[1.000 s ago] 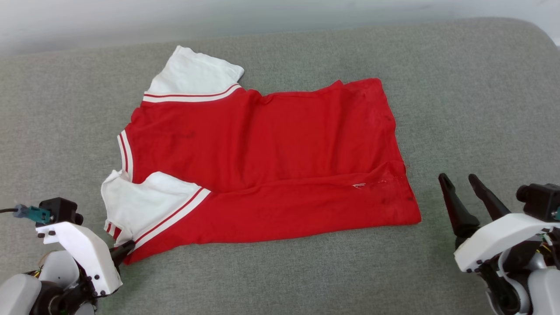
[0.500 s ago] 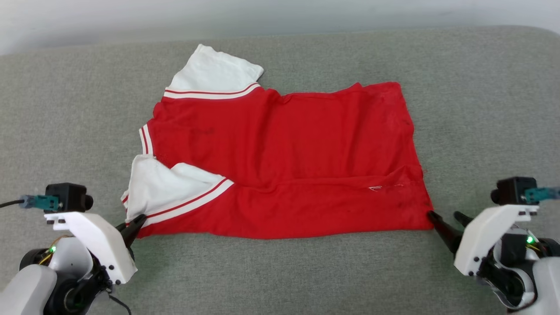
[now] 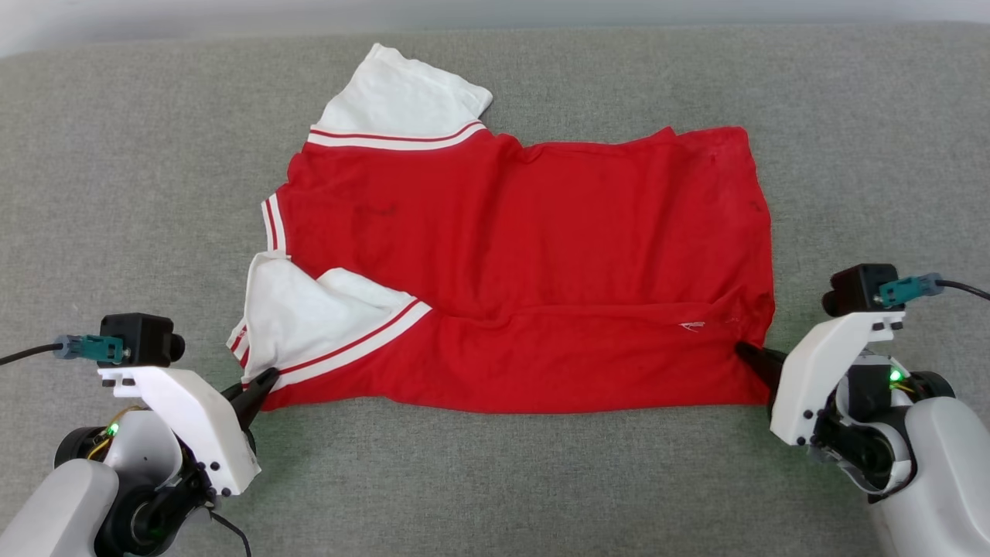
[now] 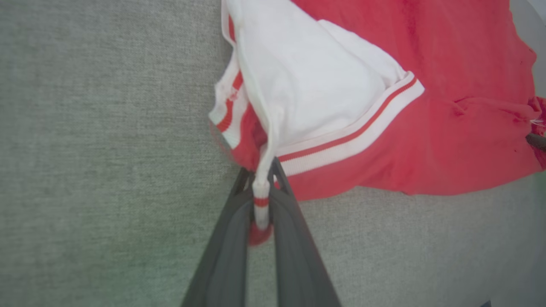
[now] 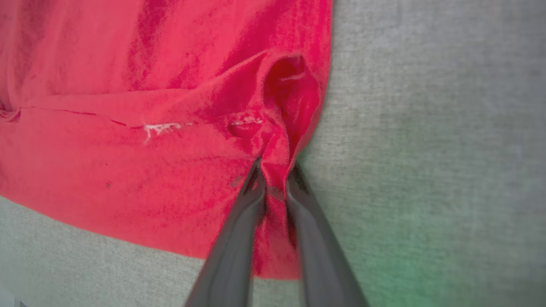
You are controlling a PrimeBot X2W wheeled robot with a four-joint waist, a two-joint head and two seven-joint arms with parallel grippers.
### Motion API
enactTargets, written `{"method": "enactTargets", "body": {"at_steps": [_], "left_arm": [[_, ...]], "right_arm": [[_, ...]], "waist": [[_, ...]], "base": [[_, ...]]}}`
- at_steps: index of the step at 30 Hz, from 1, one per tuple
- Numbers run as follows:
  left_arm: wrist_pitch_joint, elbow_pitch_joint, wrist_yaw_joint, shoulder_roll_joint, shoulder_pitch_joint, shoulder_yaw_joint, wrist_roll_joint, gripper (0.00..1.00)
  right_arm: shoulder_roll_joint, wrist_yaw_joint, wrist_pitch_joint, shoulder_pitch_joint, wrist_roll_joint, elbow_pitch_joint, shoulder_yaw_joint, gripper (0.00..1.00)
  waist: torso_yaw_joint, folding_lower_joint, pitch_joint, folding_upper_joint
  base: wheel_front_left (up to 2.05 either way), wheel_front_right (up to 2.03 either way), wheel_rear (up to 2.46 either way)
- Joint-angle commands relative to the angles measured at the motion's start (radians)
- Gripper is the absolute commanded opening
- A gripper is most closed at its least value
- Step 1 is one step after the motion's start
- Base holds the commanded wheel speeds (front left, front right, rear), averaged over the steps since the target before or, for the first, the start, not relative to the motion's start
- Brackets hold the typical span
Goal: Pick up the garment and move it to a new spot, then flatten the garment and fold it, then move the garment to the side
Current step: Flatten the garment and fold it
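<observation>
The garment (image 3: 534,263), a red T-shirt with white sleeves, lies spread on the grey cushion with its near long edge folded over. My left gripper (image 3: 267,379) sits at the garment's near left corner, shut on a striped fold of the white sleeve (image 4: 261,200). At the near right corner my right gripper (image 3: 744,352) is closing on a pinch of the red hem (image 5: 275,170), which bunches into a small pocket just above the fingertips.
The grey fabric cushion (image 3: 124,193) stretches around the shirt on all sides. Its far edge (image 3: 155,46) meets a pale wall at the top of the head view.
My right gripper moved in from the right to the hem corner and is closing on the red fabric. The head camera shifted, so the whole scene slid in view. The left grip is unchanged.
</observation>
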Motion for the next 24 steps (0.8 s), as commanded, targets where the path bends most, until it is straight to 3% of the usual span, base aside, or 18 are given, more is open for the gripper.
{"method": "enactTargets", "body": {"at_steps": [1,13,24], "left_arm": [[-0.007,0.004,0.000,-0.002,-0.011,-0.001,0.005,0.00],[-0.026,-0.031,0.026,-0.039,0.035,0.008,-0.029,0.00],[-0.020,-0.085,0.076,-0.025,0.185,0.026,-0.072,0.00]], "right_arm": [[0.027,0.003,0.011,0.026,0.006,0.036,0.034,0.00],[-0.045,0.001,-0.030,0.027,0.020,-0.018,0.042,0.00],[-0.067,0.001,0.005,0.149,0.026,-0.089,0.021,0.00]], "waist": [[-0.002,0.0000,-0.005,-0.0001],[-0.003,0.0000,-0.097,-0.0001],[0.004,0.0000,-0.220,-0.0001]], "base": [[0.00,0.00,0.00],[0.00,0.00,0.00],[0.00,0.00,0.00]]}}
